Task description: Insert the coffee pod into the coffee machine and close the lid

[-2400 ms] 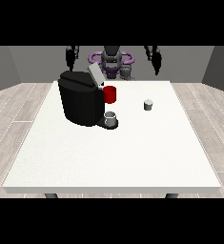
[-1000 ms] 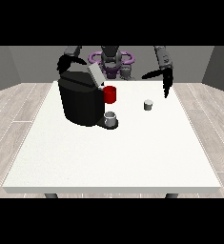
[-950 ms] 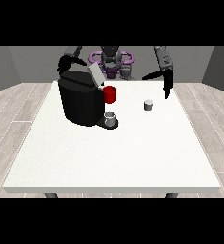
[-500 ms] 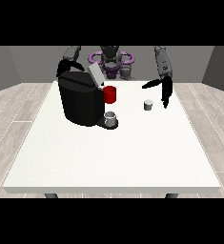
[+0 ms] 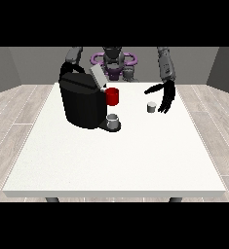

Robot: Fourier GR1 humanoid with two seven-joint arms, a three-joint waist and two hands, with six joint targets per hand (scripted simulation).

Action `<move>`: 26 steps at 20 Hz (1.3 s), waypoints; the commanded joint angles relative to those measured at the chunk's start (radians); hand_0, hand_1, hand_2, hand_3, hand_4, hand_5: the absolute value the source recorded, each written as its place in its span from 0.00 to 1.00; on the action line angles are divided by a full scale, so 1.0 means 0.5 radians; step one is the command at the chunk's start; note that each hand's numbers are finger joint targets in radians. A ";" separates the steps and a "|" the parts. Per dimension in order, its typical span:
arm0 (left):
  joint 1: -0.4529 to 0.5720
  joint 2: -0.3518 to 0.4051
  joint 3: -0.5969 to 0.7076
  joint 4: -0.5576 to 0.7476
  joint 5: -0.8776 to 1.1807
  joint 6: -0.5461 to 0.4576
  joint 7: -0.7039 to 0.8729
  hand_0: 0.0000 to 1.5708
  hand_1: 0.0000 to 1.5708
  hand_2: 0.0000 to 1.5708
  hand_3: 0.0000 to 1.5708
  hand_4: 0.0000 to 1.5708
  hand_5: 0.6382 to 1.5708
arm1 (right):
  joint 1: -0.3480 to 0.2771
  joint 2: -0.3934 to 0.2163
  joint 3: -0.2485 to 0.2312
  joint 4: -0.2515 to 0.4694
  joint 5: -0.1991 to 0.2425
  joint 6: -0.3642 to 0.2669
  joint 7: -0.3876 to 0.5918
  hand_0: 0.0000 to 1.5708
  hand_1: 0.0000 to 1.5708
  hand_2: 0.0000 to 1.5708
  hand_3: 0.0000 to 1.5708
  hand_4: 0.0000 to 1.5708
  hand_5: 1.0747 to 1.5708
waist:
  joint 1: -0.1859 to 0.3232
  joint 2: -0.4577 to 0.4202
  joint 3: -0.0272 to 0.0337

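torso: grey, purple ring-shaped frame | arms: grey segmented | robot hand [image 5: 166,96]: black, slender fingers

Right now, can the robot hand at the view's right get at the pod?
Probably yes. The robot hand hangs open just beside the pod, nothing between them; the machine stands well off to the side.

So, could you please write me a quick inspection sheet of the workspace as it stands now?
Surface: white table, front half bare.
Job's things: black coffee machine at rear left, lid raised, red pod holder; small grey coffee pod on the table.
Clutter: grey cup at the machine's base.
Hands: hand at the view's right open beside the pod, apart; other hand hidden behind the machine.
Cables: nothing seen.
Surroundings: wood floor, grey walls.
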 commanded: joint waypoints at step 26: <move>-0.218 0.149 -0.139 0.529 -0.638 0.518 -0.309 0.57 0.57 0.64 0.49 0.20 1.00 | -0.017 0.013 0.013 0.021 -0.051 0.049 -0.081 0.00 0.00 0.00 0.00 0.33 1.00 | -0.109 0.128 0.000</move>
